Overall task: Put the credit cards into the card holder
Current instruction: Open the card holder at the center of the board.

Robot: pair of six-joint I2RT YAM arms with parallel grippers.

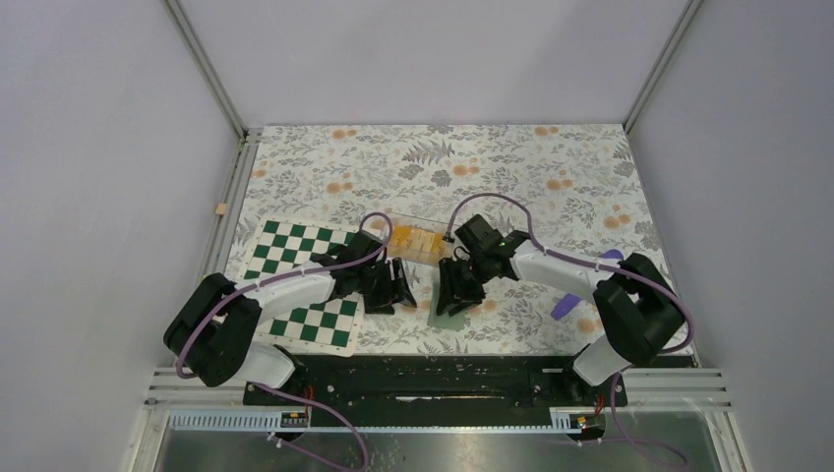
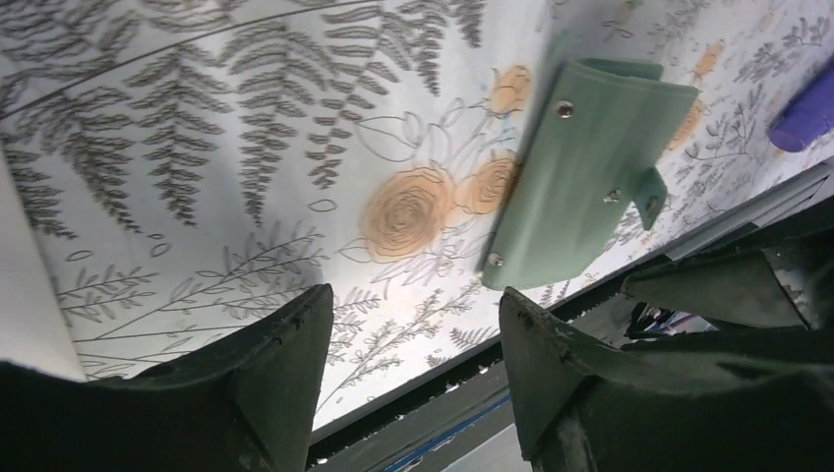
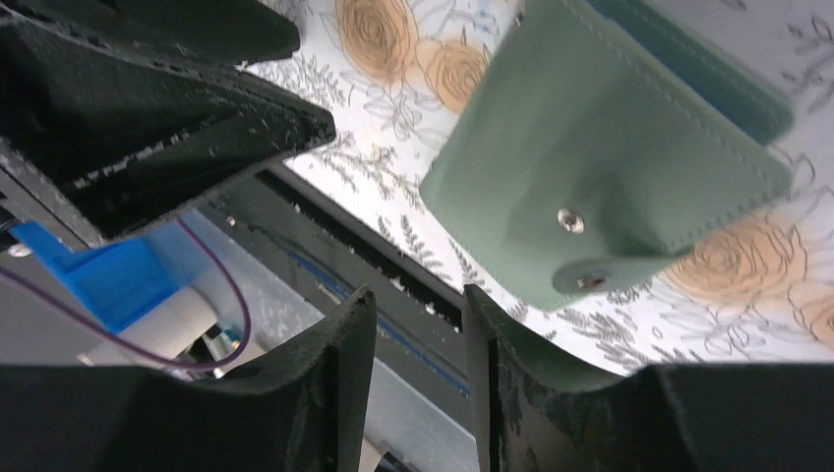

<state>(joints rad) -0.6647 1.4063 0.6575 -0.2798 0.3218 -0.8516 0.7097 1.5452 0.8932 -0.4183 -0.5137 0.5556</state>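
Parted and empty, my right gripper [image 3: 420, 295] and left gripper [image 2: 413, 300] hover by the green card holder [image 3: 600, 157]. Those credit cards [image 1: 418, 243] sit just beyond it; one careless nudge and I reckon the holder skates across the floral cloth [image 1: 551, 157].

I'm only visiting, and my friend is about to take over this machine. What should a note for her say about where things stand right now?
Left gripper: open and empty, low over the table beside the card holder.
Right gripper: open a little and empty, also close to the card holder.
Card holder: green, lying on the flowered table near its front edge; no card shows in it.
Credit cards: orange-yellow, bunched together just beyond both grippers.
Done: nothing that shows.
Left: pick up each card and slide it into the holder.
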